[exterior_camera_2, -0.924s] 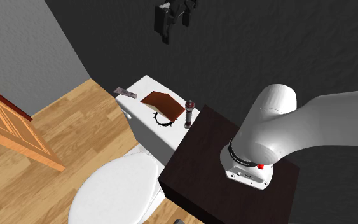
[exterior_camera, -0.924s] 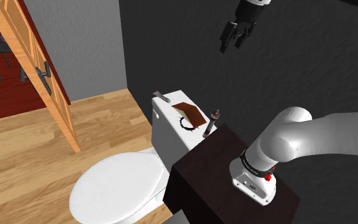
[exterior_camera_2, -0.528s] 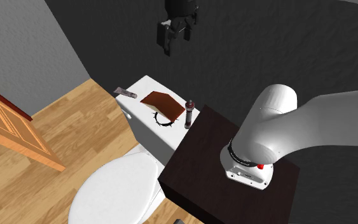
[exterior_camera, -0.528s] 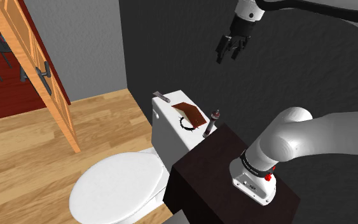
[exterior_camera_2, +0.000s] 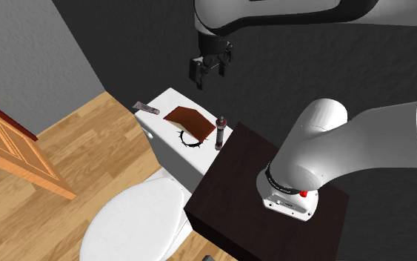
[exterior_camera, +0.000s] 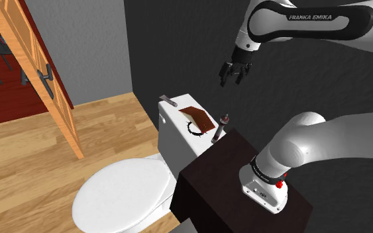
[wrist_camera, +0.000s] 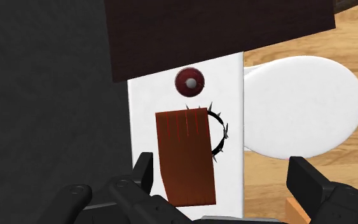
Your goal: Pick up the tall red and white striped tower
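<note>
Lower than half a second ago, the claw [exterior_camera: 229,81] has come down toward the toilet tank [exterior_camera: 172,126], while the tower [exterior_camera: 220,128] has stayed put. In the shoulder view the claw hangs in the air in front of the dark wall, fingers pointing down. The tower stands upright well below it and a little toward the stand [exterior_camera: 224,179], at the tank's edge just beside that dark box. It is slim, dark red with pale bands. A brown slab [exterior_camera: 198,117] lies below the claw on the tank top, overlapping a black spiked ring [exterior_camera: 193,129]. A small grey bar [exterior_camera: 168,101] sits at the tank's far end, and the white lid [exterior_camera: 122,192] is shut.

In the second exterior view the claw [exterior_camera_2: 203,81] hovers above the tank [exterior_camera_2: 164,105], roughly over the slab [exterior_camera_2: 188,119]. The tower [exterior_camera_2: 219,132] is below it, apart from it, on the stand's side, next to the ring [exterior_camera_2: 192,141].

In the wrist view the claw [wrist_camera: 222,164] is spread wide and holds nothing, its fingers [wrist_camera: 144,173] well apart. Between them lie the slab [wrist_camera: 184,156] and the ring [wrist_camera: 220,133]. Beyond the slab from the fingers the tower [wrist_camera: 190,80] shows as a dark red disc with a white dot, near where the tank [wrist_camera: 142,108] meets the stand [wrist_camera: 215,32]. The lid [wrist_camera: 304,105] lies off to the side of the far finger.
</note>
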### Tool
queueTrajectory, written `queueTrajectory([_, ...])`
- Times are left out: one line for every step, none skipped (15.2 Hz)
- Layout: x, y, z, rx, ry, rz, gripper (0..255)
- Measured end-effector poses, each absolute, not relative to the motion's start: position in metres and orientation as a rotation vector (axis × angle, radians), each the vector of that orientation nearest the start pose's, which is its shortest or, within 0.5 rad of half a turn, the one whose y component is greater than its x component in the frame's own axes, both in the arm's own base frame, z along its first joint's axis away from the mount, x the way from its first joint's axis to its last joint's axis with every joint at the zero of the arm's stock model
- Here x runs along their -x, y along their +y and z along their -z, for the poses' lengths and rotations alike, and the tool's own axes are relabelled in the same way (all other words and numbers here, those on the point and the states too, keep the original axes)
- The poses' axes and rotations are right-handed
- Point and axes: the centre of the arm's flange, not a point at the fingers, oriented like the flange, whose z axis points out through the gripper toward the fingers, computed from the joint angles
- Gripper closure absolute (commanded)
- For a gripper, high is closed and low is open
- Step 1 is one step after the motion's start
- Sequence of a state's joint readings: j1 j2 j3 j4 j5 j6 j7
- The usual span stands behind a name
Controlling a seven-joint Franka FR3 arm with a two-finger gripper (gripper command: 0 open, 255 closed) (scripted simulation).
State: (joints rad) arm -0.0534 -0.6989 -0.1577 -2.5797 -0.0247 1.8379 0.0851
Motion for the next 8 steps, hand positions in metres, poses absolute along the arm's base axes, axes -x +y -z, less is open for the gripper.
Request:
queueTrajectory([-0.328,-0.076,-0.461,3.025,0.403,-0.090,0])
queueTrajectory([-0.325,-0.081,-0.447,3.012,0.423,-0.110,0])
queueTrajectory([-0.325,-0.080,-0.435,2.999,0.442,-0.129,0])
queueTrajectory([-0.328,-0.084,-0.420,2.986,0.463,-0.149,0])
queueTrajectory([-0.328,-0.089,-0.406,2.972,0.484,-0.168,0])
queueTrajectory([-0.328,-0.090,-0.395,2.959,0.504,-0.187,0])
queueTrajectory([-0.326,-0.092,-0.379,2.944,0.523,-0.206,0])
queueTrajectory([-0.324,-0.093,-0.367,2.930,0.543,-0.225,0])
